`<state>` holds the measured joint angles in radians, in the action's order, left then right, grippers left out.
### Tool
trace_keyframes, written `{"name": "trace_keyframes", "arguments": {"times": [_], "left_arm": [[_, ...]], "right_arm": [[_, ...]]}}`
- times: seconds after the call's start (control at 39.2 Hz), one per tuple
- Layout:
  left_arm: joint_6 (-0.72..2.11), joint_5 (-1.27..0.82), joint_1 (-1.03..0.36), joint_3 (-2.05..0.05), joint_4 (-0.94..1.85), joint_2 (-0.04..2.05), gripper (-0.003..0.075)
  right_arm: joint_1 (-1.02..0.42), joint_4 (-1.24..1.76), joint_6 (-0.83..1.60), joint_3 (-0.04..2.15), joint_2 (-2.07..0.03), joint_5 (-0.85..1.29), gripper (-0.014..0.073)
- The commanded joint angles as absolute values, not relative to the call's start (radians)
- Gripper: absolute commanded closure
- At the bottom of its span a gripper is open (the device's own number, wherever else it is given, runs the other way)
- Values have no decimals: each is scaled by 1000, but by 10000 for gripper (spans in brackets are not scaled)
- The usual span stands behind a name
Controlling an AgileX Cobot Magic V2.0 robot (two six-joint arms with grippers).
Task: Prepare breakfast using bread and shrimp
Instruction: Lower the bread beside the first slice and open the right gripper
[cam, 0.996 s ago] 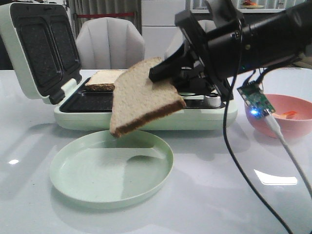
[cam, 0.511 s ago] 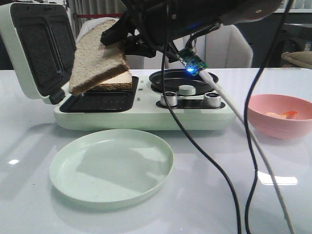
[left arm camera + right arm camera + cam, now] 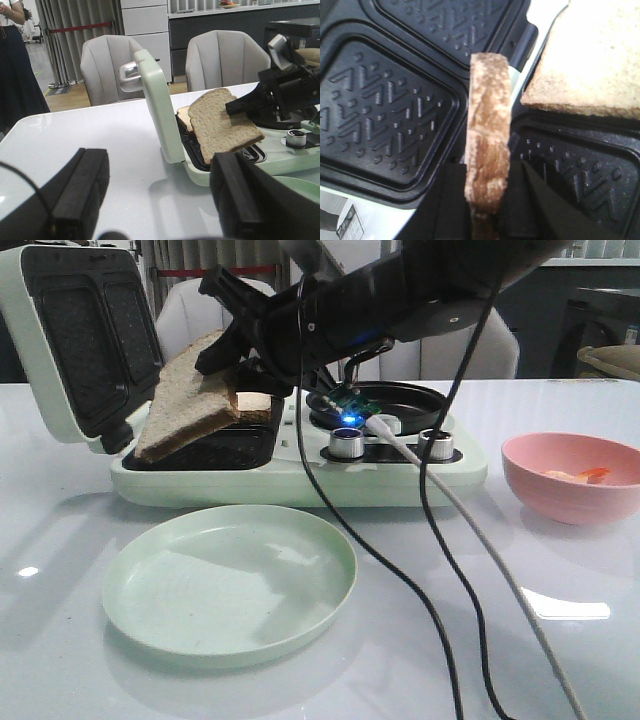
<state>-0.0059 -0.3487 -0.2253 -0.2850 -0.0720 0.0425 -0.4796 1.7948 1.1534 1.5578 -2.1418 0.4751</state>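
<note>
My right gripper (image 3: 235, 350) is shut on a slice of bread (image 3: 185, 400) and holds it tilted over the near plate of the open sandwich maker (image 3: 300, 480). In the right wrist view the slice (image 3: 489, 135) shows edge-on between the jaws. A second bread slice (image 3: 252, 402) lies on the far plate, also seen in the right wrist view (image 3: 590, 60) and the left wrist view (image 3: 184, 116). Shrimp (image 3: 580, 476) lie in a pink bowl (image 3: 570, 478) at the right. My left gripper (image 3: 160, 195) is open and empty, over the table left of the maker.
A pale green plate (image 3: 230, 582) sits in front of the maker. The maker's lid (image 3: 75, 340) stands open at the left. A round pan (image 3: 390, 400) and two knobs are on its right half. Cables hang from the right arm across the table.
My right gripper has carried the bread slice from above the green plate leftward and back, then lowered it over the maker's near plate beside the other slice.
</note>
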Motion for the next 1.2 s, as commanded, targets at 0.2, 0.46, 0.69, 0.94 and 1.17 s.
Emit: {"name": "trace_keyframes", "arguments": {"times": [0.2,0.46,0.69,0.94,1.17], "left_arm": [[-13,-265,-232,-311,-67,54,228],[-13,-265,-232,-311,-67,54,228],[-13,-265,-232,-311,-67,54,228],[-13,-265,-232,-311,-67,54,228],[-13,-265,-232,-311,-67,54,228]], "right_arm": [[-493,1856,1164,1601,-2091,427,191],[-493,1746,1182,1601,-2091,360,96],[-522,1677,1182,1604,-2090,307,96],[-569,1587,1182,1616,-2090,199,96],[-571,1539,1182,1616,-2090,136,97]]}}
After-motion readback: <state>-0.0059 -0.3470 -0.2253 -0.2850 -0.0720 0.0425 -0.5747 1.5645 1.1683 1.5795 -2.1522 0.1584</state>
